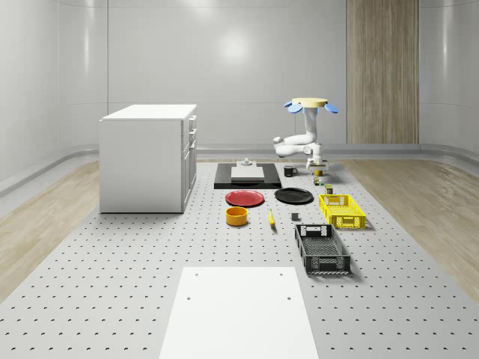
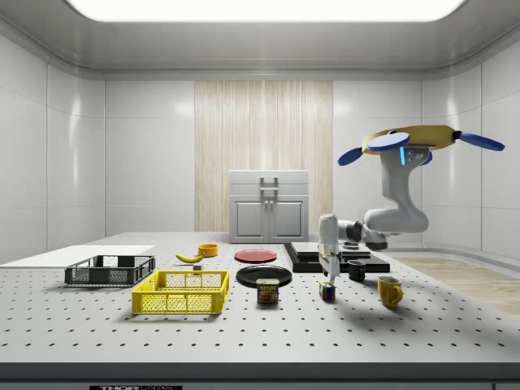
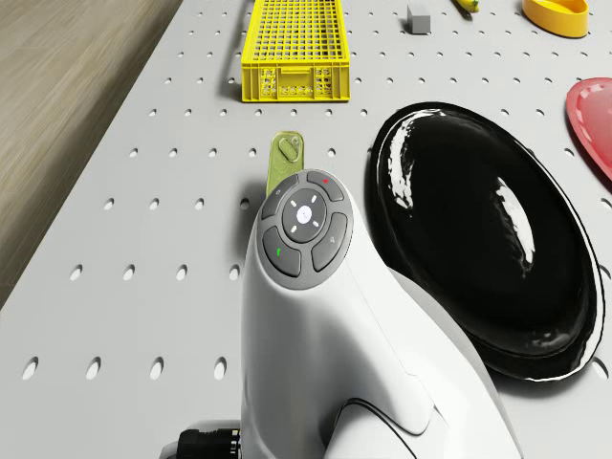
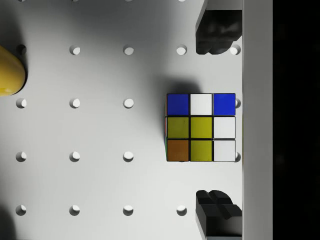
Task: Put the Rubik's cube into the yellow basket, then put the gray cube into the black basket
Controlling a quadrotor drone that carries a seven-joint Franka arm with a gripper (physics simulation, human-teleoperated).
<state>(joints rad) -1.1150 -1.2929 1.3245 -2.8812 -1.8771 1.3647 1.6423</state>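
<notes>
The Rubik's cube point(image 4: 201, 127) sits on the perforated table, straight below my gripper point(image 4: 217, 121). The gripper is open, and its black fingertips point(image 4: 217, 32) stand on two opposite sides of the cube without touching it. In the side view the gripper point(image 2: 329, 270) hangs just above the cube point(image 2: 327, 291). The drone point(image 2: 418, 145) hovers over the table's far right part in the whole-scene view. The yellow basket point(image 1: 342, 211) and the black basket point(image 1: 322, 248) stand nearer the front. The small gray cube point(image 1: 295, 218) lies left of the yellow basket.
A can point(image 2: 267, 290) stands between the cube and the yellow basket point(image 2: 181, 292). A yellow mug point(image 2: 389, 291) and a dark mug point(image 2: 357, 270) are near the cube. A black plate point(image 1: 293, 196), red plate point(image 1: 245, 198), orange bowl point(image 1: 237, 216), banana point(image 1: 271, 218) and white cabinet point(image 1: 148, 157) lie further left.
</notes>
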